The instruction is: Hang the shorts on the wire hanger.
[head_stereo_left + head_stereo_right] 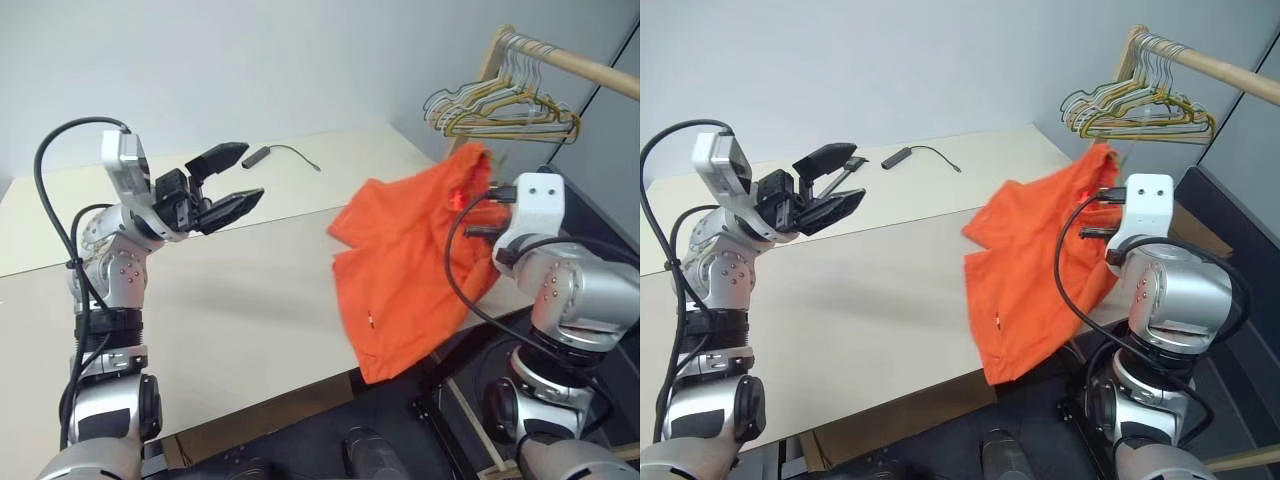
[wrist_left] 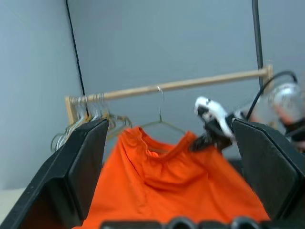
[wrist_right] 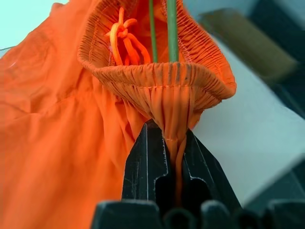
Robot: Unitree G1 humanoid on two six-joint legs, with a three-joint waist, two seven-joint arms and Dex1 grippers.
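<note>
R end effector point(image 3: 164, 157) pinching shorts point(image 1: 410, 250) waistband, wire hanger point(image 3: 170, 28) inside; L end effector point(image 1: 232, 184) wide, apart.

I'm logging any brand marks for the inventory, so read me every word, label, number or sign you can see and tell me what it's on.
No readable text anywhere.
The shorts: a tiny pale mark near one leg's hem, too small to read.
The wire hanger: bare wire, no marking.
The right pincer, shut on the waistband: plain black, no lettering.
The left pincer, open: no lettering.
</note>
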